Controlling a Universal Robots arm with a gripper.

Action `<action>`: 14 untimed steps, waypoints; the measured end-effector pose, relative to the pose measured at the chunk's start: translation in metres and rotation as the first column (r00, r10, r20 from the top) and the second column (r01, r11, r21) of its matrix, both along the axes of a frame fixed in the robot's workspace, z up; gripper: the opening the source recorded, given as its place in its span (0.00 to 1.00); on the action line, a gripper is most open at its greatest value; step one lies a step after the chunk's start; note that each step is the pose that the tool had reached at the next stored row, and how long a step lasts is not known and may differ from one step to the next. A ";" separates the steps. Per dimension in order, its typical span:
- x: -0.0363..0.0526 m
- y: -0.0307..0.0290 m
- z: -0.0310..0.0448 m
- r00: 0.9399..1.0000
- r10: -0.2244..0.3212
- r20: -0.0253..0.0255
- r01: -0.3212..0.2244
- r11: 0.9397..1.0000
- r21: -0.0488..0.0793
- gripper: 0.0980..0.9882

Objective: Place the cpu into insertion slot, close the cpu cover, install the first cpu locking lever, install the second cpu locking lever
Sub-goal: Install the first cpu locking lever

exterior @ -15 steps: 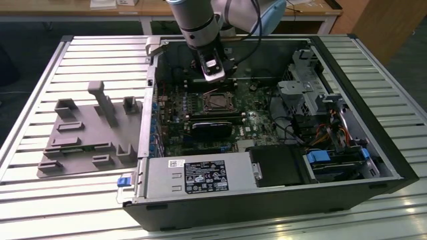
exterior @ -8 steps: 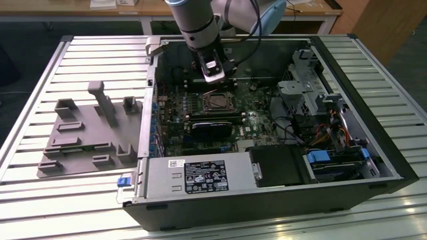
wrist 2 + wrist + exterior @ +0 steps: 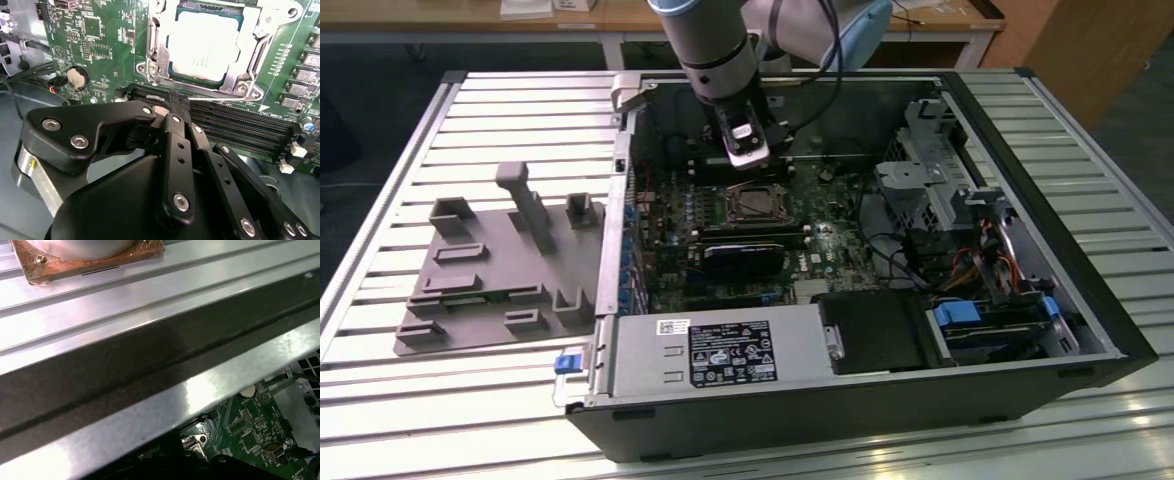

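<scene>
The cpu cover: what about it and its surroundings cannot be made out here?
- cpu cover: one side is cut off by the picture's edge in the second wrist view.
- Memory slots: partly hidden behind the gripper in the second wrist view.
- Motherboard: mostly hidden by the case's rim in the first wrist view.

A silvery table (image 3: 427, 400) made of long metal slats is holding up a big open black computer case (image 3: 854, 410), and a flat grey holder tray (image 3: 494, 285) is lying beside it toward the exterior view's left.
</scene>
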State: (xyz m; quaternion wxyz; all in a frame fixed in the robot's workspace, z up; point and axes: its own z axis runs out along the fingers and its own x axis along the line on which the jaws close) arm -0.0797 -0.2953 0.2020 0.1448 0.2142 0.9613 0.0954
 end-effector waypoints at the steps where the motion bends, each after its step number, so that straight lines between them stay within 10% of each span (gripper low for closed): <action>1: 0.0000 0.0000 -0.0004 1.000 0.000 0.000 0.000 1.000 0.000 0.00; 14: 0.0000 0.0000 -0.0051 1.000 0.000 0.001 0.000 1.000 -0.002 0.00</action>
